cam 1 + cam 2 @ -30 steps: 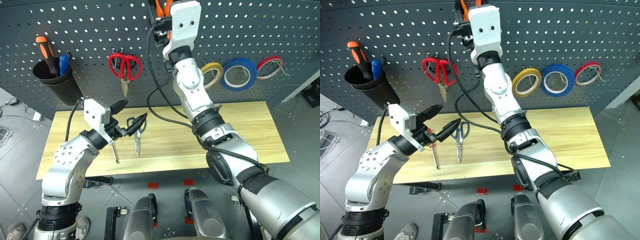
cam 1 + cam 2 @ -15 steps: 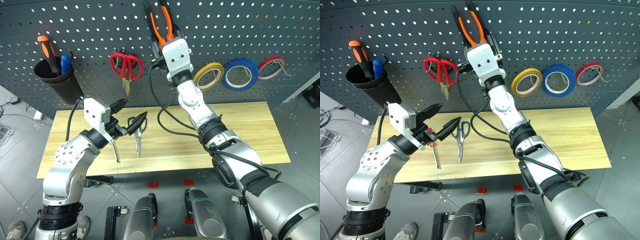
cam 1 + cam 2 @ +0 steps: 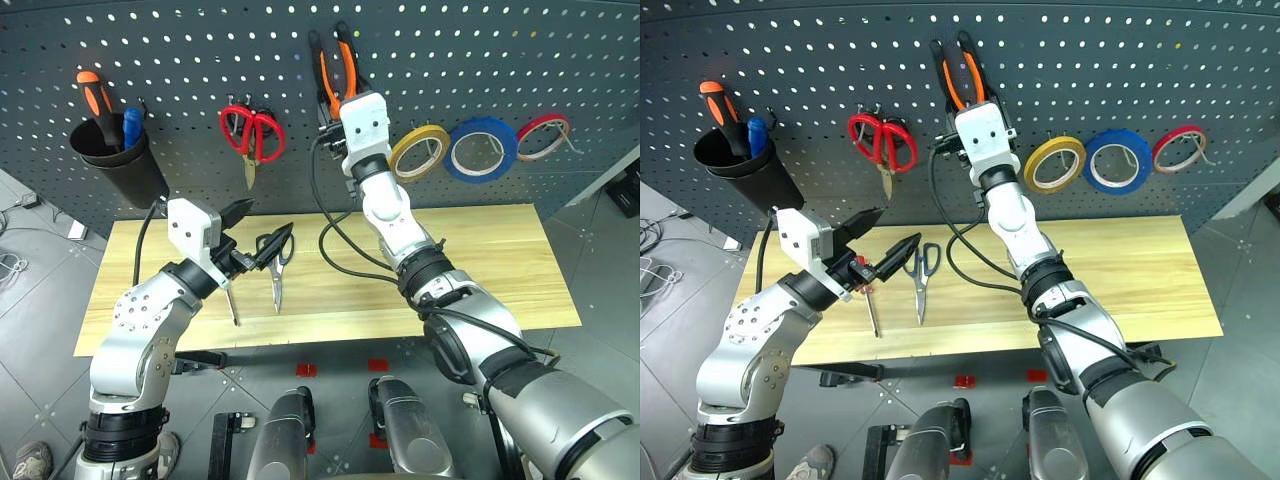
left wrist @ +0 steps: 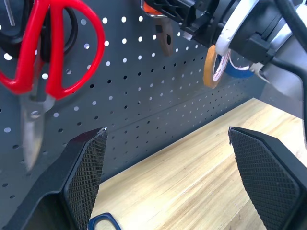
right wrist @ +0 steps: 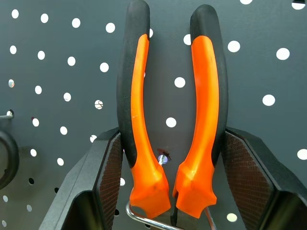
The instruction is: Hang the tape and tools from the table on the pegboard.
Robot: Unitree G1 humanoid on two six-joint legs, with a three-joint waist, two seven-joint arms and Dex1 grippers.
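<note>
The orange-and-black pliers [image 5: 139, 120] stand handles-up against the dark pegboard [image 3: 500, 60], and my right gripper [image 3: 338, 98] is shut on them, a pad [image 5: 111, 177] pressing each handle. A metal hook [image 5: 144, 218] curves just under the handles. The yellow tape [image 3: 1029, 168] hangs on the board just right of that gripper. On the wooden table [image 3: 480, 260] lie the dark-handled scissors [image 3: 276, 278] and the slim screwdriver [image 3: 231, 305], its red handle partly hidden. My left gripper [image 3: 268, 222] hovers open high above the table.
Red-handled scissors [image 3: 250, 165] hang on the board left of the pliers. A black cup [image 3: 115, 170] at far left holds an orange-and-black screwdriver [image 3: 90, 95]. A blue roll [image 3: 453, 150] and a red roll [image 3: 541, 116] hang right of the yellow tape.
My right gripper has come down along the pegboard with the pliers, from the top edge of the picture to beside the yellow tape. The left arm has stayed put.
</note>
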